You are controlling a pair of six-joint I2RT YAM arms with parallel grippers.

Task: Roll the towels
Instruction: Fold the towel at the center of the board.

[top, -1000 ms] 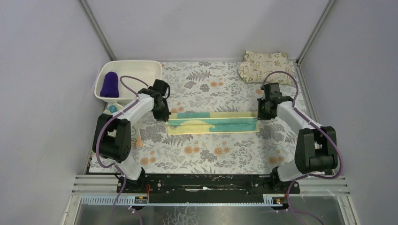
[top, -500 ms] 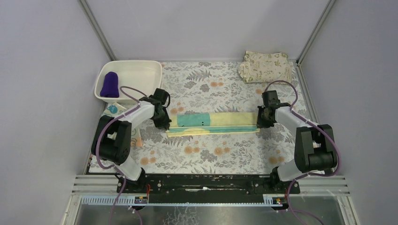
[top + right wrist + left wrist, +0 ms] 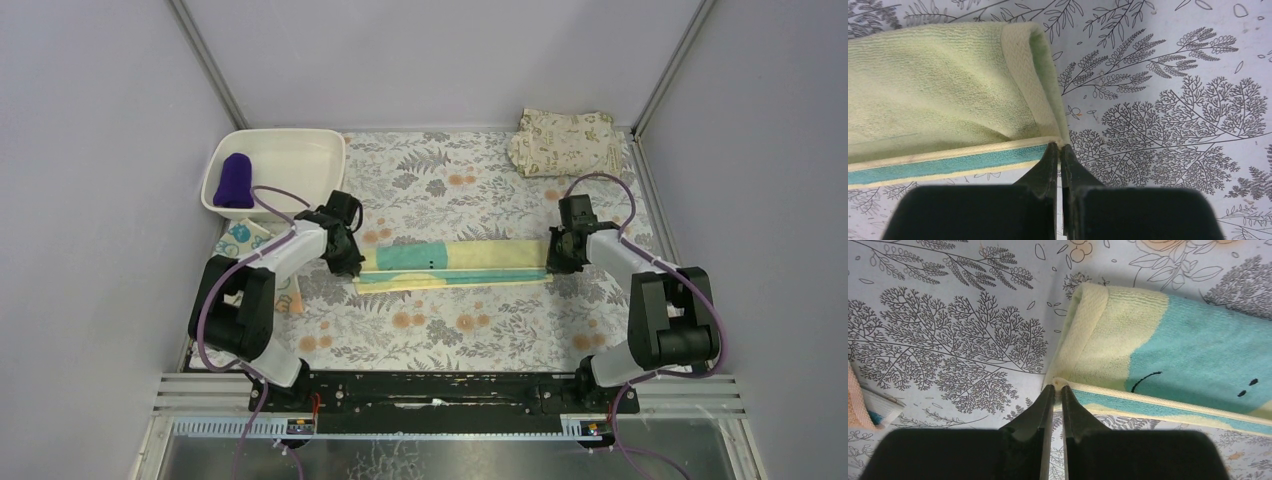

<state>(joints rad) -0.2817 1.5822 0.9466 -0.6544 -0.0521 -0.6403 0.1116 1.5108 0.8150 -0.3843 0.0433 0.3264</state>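
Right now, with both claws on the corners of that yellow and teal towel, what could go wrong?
1. The left claw and right claw pinch only the very corner tips of the yellow and teal towel, so a corner could slip free.
2. The folded-over layer leaves a strip of the lower layer showing, so the roll might come out crooked.

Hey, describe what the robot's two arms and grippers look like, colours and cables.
The left arm and right arm have white links with chunky black joint housings. A purple cable loops along each. The left gripper and right gripper each have two slim, black, tapering fingers.
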